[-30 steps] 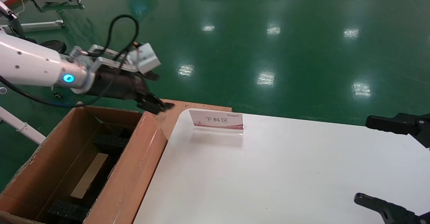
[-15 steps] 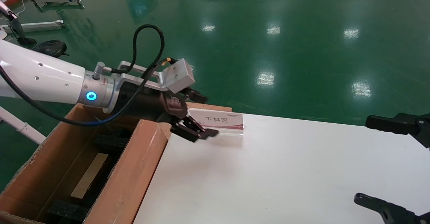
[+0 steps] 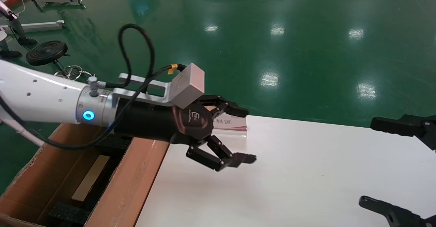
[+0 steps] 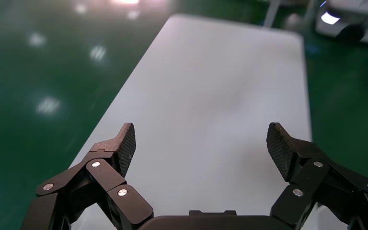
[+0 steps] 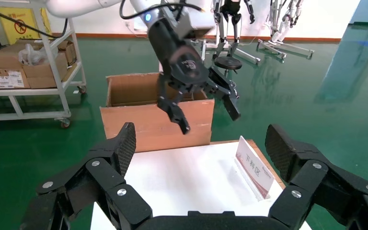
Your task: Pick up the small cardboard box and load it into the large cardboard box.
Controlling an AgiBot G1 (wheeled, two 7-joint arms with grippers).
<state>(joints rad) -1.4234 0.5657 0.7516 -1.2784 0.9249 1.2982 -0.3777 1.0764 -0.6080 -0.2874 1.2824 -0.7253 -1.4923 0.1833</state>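
The left gripper (image 3: 243,135) hangs in the air above the left end of the white table (image 3: 306,172), just past the edge next to the large cardboard box (image 3: 133,182). Its black fingers (image 3: 238,159) are spread wide apart and nothing is between them; the left wrist view shows only bare table top between the two pads. One finger reaches across in front of the small sign (image 3: 231,125) that stands near the far edge of the table, hiding part of its lettering. The white arm with a blue ring light (image 3: 88,115) stretches in from the left over the box, with a black cable (image 3: 136,50) looping above the wrist.

The large cardboard box stands open on the green floor (image 3: 272,33), right against the left end of the table. Inside it lie black foam pieces (image 3: 68,213) and a pale tan strip (image 3: 90,177) at the bottom. The small cardboard box cannot be seen in any view, on the table or in either gripper.

The right gripper (image 3: 385,165) hangs still above the right edge of the table, its fingers also spread wide and holding nothing. From its wrist view the left gripper (image 5: 206,108) shows farther off in front of the large cardboard box (image 5: 143,124), and a shelf cart (image 5: 28,62) with cartons stands on the floor behind
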